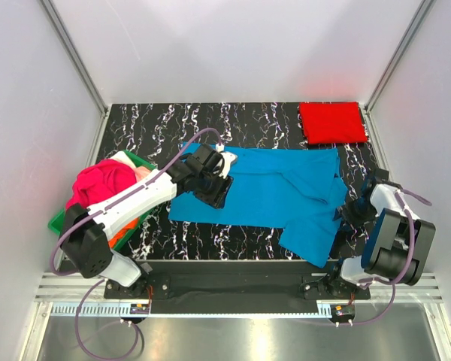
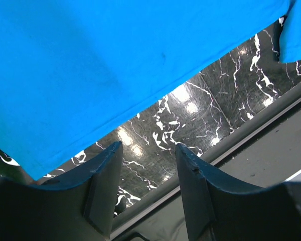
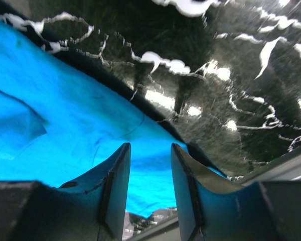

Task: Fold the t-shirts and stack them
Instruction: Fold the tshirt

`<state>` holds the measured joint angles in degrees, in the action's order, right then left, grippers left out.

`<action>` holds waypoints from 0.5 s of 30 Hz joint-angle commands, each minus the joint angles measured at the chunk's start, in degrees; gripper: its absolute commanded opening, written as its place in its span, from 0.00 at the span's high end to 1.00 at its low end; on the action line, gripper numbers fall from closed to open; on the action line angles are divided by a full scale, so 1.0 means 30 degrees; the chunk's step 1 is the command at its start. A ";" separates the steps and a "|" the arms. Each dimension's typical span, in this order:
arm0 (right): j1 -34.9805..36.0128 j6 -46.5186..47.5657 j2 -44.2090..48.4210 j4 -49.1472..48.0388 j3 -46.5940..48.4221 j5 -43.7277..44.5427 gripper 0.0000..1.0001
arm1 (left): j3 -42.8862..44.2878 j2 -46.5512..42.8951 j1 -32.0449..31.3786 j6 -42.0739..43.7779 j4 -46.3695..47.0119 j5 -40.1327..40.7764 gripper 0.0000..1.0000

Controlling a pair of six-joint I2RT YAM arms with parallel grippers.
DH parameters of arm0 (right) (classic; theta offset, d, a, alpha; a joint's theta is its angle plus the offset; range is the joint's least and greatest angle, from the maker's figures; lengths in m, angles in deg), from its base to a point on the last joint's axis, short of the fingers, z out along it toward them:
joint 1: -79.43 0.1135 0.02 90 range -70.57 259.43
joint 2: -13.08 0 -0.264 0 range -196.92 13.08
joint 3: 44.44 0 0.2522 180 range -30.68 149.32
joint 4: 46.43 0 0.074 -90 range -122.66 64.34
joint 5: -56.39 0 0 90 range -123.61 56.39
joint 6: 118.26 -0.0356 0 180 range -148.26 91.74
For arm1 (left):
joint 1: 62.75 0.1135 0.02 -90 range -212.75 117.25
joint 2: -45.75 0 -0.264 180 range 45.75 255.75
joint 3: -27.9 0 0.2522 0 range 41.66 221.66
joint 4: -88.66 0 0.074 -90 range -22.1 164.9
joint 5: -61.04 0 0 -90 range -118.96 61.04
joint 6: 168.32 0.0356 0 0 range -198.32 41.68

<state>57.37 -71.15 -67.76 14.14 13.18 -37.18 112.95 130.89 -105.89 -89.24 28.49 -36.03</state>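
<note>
You are at the folding step for the blue t-shirt [image 1: 270,192], which lies spread across the middle of the table [image 1: 165,120], not yet folded. The red t-shirt [image 1: 332,122] already lies folded in the far right corner, and I judge that the stack goes there. The magenta t-shirt [image 1: 98,184] and others wait in the green basket [image 1: 58,221] on the left.

The left gripper [image 2: 148,146] hangs over the near edge of the shirt with its jaws apart and nothing between them. The right gripper [image 3: 149,146] is near the right edge of the cloth, also parted and empty.

For the next move, each claw must come down to its edge and pinch it. The shirt's near edge lies close to the near edge of the table, so there is little room there. The far side has more open room.
</note>
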 commanded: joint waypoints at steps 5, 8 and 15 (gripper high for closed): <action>0.0001 -0.0352 -0.0502 -0.1713 -0.0585 0.1982 0.57 | -0.0237 -0.0872 -0.0094 0.0388 0.0881 -0.0543 0.47; 0.0001 -0.0233 -0.0389 -0.2563 -0.0965 0.1661 0.60 | -0.0149 -0.0813 -0.0094 0.0446 0.0852 -0.0223 0.47; 0.0001 0.0177 0.0607 -0.2713 -0.0792 0.2449 1.00 | -0.0090 -0.0579 -0.0094 0.0504 0.0531 0.1623 0.46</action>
<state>57.41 -70.93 -68.00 7.80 10.38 -33.69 112.34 130.22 -105.97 -88.75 29.08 -34.50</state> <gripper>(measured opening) 0.020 0.537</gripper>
